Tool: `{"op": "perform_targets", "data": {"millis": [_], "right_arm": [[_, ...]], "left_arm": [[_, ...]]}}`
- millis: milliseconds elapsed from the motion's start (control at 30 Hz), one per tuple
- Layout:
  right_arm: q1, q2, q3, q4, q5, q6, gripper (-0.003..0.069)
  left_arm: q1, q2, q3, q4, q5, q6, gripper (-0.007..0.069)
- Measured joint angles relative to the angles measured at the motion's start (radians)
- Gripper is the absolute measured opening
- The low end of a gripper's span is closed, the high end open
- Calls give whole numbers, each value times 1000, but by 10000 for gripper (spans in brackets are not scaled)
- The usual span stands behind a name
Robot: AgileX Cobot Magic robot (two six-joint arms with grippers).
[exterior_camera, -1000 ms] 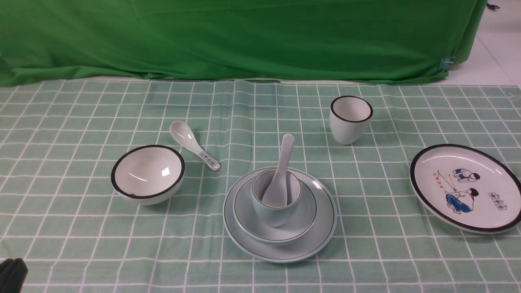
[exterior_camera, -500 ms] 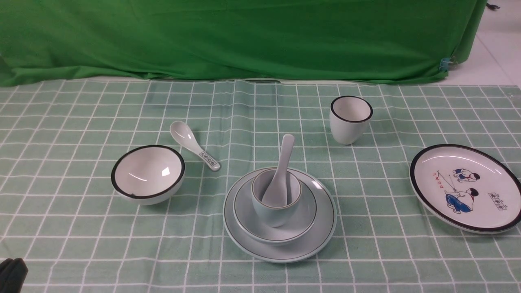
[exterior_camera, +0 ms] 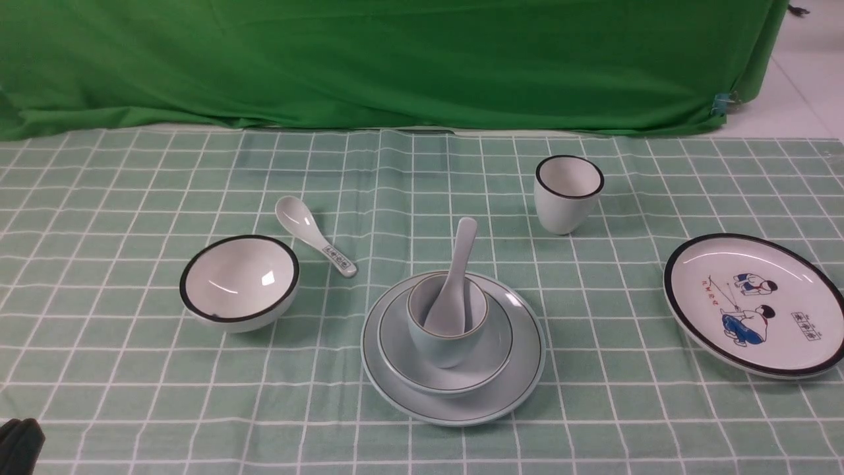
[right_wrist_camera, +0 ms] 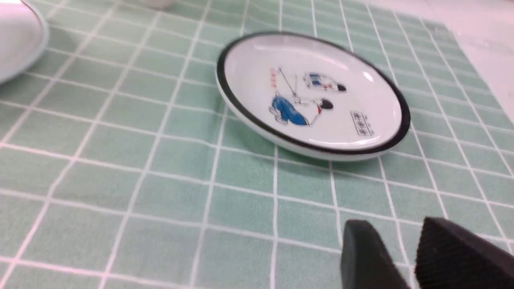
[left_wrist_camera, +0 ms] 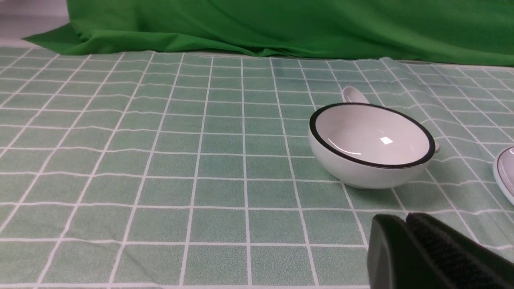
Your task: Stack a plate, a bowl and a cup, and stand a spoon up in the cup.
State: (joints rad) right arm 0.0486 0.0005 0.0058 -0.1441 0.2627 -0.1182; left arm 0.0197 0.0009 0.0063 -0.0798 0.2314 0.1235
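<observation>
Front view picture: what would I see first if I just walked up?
First, the pale blue stack in the middle near the front: a plate, a bowl on it, a cup in that, and a white spoon leaning inside. Next, the cartoon plate far right, then the black-rimmed bowl on the left.

Glossy glazed ceramic plate [exterior_camera: 455, 406] and cup [exterior_camera: 447, 336]; matt woven checked tablecloth [exterior_camera: 132, 369].

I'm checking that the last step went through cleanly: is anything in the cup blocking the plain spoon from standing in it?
Nothing visible does. The spoon already stands in the cup, its handle leaning out over the rim, with cup in bowl on plate. Nothing else shows inside the cup.
</observation>
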Motion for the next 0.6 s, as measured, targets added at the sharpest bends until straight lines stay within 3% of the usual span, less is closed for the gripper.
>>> {"op": "perform_targets", "data": {"millis": [300, 600], "right_arm": [[-4, 0, 1, 0, -21, 118, 242], [-4, 0, 1, 0, -23, 131, 242]], "left_arm": [[0, 0, 0, 0, 0, 0, 17], [0, 0, 0, 0, 0, 0, 17]]}}
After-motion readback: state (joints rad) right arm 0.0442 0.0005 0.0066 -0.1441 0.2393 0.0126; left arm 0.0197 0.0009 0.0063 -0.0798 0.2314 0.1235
